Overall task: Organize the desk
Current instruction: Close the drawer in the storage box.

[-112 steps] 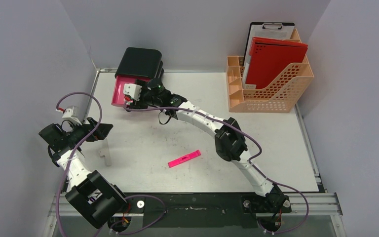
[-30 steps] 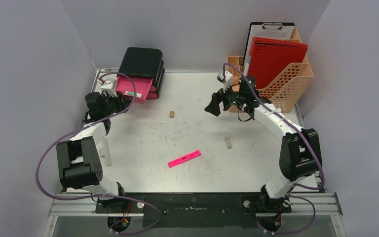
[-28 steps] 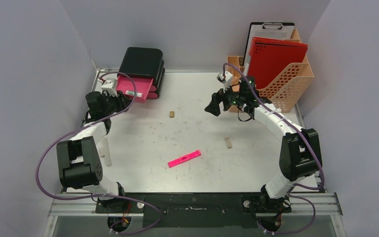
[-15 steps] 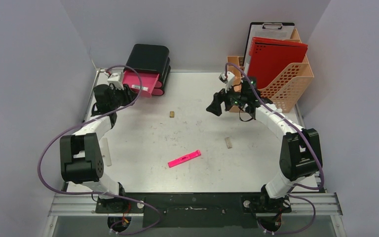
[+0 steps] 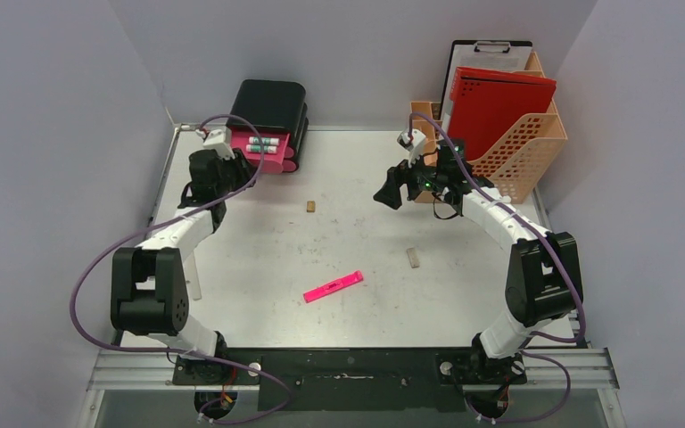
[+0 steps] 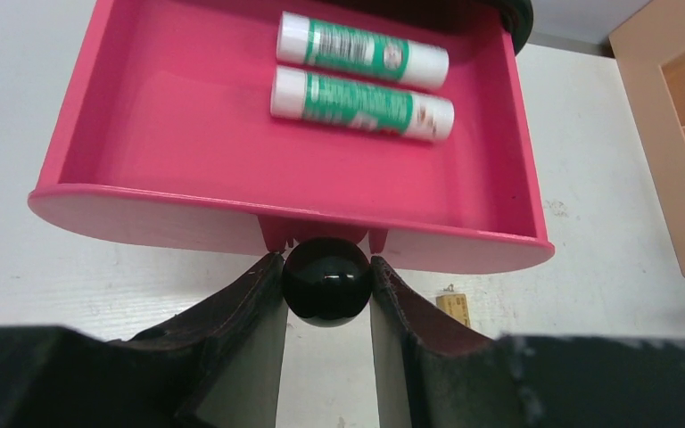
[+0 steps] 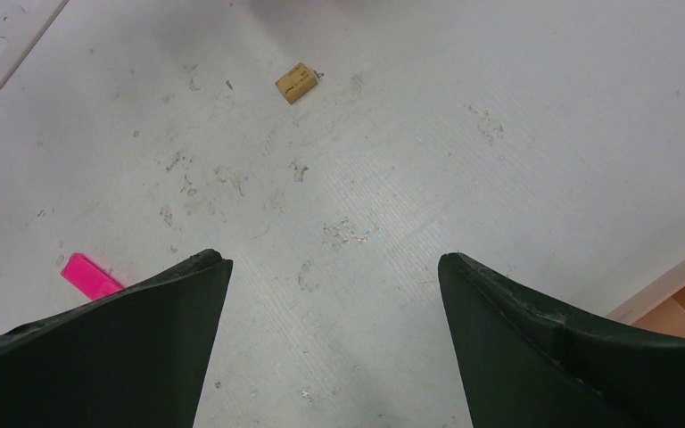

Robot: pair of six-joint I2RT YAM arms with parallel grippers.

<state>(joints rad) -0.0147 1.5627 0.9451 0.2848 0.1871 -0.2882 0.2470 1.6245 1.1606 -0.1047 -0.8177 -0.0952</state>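
The left end effector (image 6: 325,267) is closed around the round black knob (image 6: 326,290) of the open pink plastic drawer (image 6: 187,134), in which two white-green glue sticks (image 6: 361,105) lie. The right end effector (image 7: 334,260) is spread wide above the scuffed white flat surface (image 5: 366,223), which lies under both arms and carries a small tan block (image 7: 296,82) and a flat pink bar (image 5: 333,286).

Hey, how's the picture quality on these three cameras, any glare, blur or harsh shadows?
Top external: even, diffuse light, only faint shadows on the desk, nothing blurred. Left wrist: soft sheen on the pink drawer floor, a dull highlight on the black knob, glue stick labels slightly soft. Right wrist: desk scuffs sharp, the right gripper nearly black with little detail.
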